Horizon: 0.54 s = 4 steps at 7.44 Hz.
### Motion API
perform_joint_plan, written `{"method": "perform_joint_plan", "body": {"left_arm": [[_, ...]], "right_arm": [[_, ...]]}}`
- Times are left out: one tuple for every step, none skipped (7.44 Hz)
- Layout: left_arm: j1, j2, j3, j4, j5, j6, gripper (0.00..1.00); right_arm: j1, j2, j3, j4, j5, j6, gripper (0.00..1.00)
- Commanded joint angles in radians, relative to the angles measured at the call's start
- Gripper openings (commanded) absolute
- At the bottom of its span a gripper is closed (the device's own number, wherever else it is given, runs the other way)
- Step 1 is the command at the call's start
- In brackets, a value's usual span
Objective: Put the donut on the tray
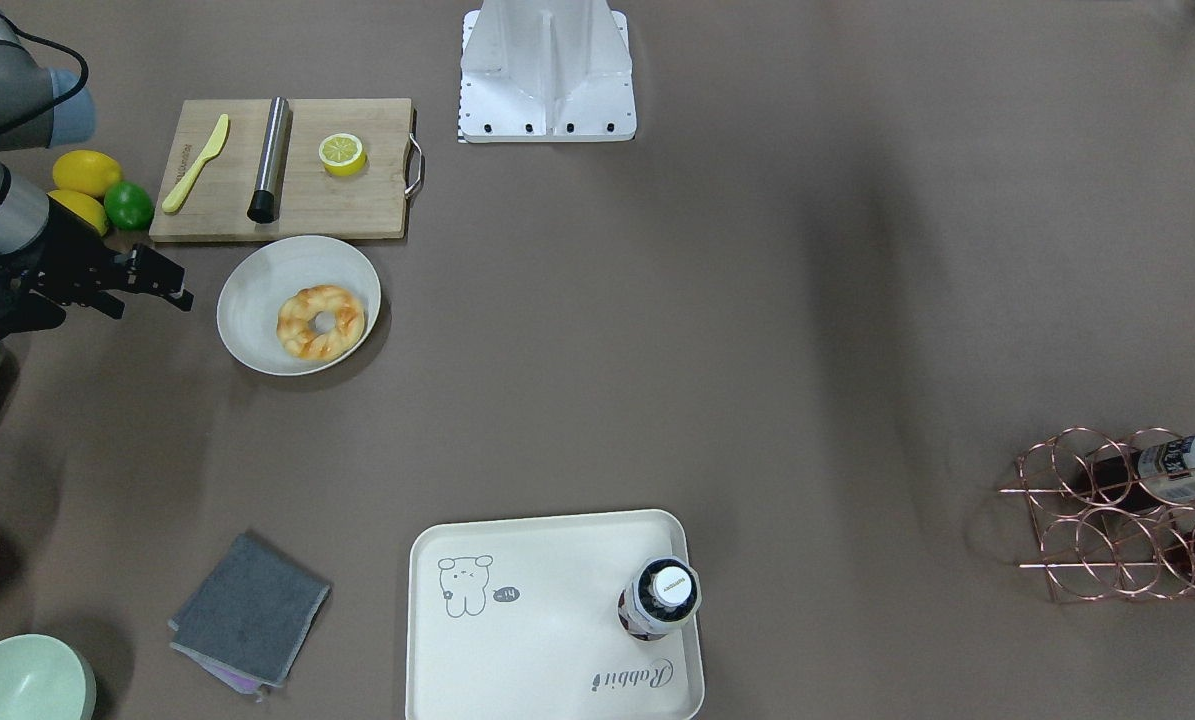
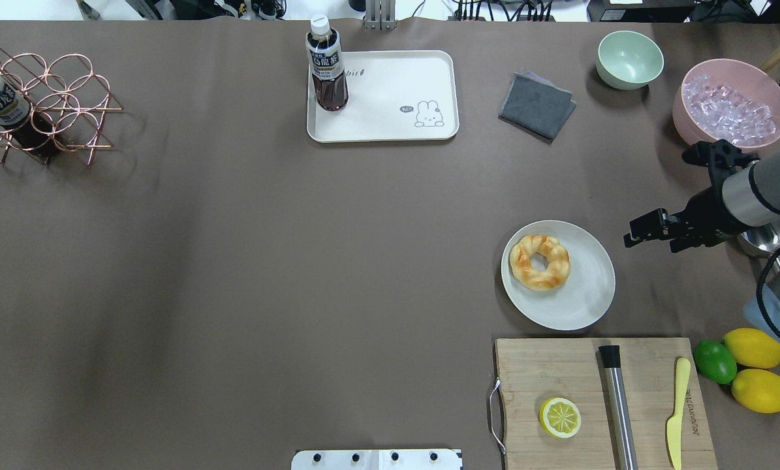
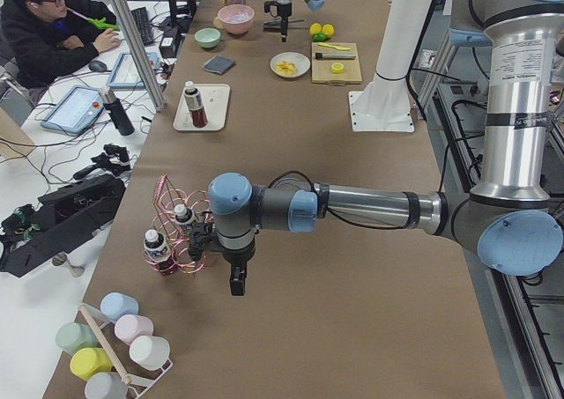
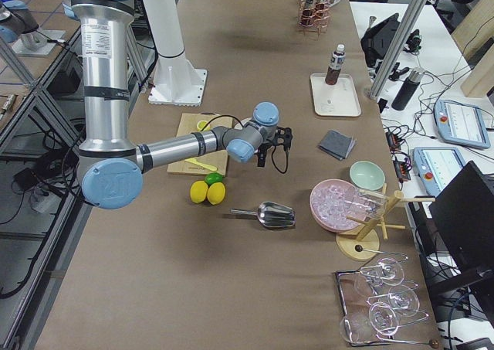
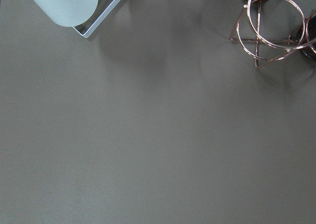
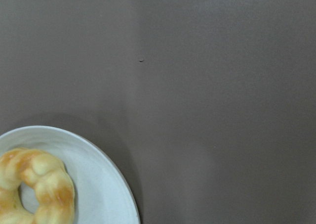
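Observation:
The donut (image 1: 321,322) is a golden twisted ring lying on a round white plate (image 1: 257,290); it also shows in the overhead view (image 2: 540,262) and at the lower left of the right wrist view (image 6: 42,182). The cream tray (image 1: 557,560) with the bear drawing lies at the table's far side from the robot (image 2: 390,98). My right gripper (image 2: 638,236) hovers beside the plate, apart from the donut, and looks open and empty. My left gripper (image 3: 238,280) shows only in the exterior left view, near the wire rack; I cannot tell whether it is open.
A dark drink bottle (image 2: 326,65) stands on the tray's corner. A cutting board (image 2: 559,372) with half lemon, steel rod and yellow knife lies near the plate. Lemons and a lime (image 2: 715,361), a pink ice bowl (image 2: 729,108), a green bowl (image 2: 630,59) and a grey cloth (image 2: 536,104) are around.

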Motion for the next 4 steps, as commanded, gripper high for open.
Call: {"method": "perform_joint_plan", "body": {"left_arm": [[0.001, 0.000, 0.002, 0.000, 0.000, 0.000, 0.98], [0.001, 0.000, 0.002, 0.000, 0.002, 0.000, 0.98], [0.001, 0.000, 0.003, 0.000, 0.002, 0.000, 0.98], [0.001, 0.002, 0.003, 0.000, 0.002, 0.000, 0.98]], "right_arm": [[-0.106, 0.012, -0.029, 0.077, -0.063, 0.113, 1.00], [-0.135, 0.012, -0.030, 0.113, -0.093, 0.145, 1.00], [-0.148, 0.009, -0.033, 0.121, -0.101, 0.159, 1.00], [-0.148, 0.007, -0.035, 0.121, -0.100, 0.160, 1.00]]}}
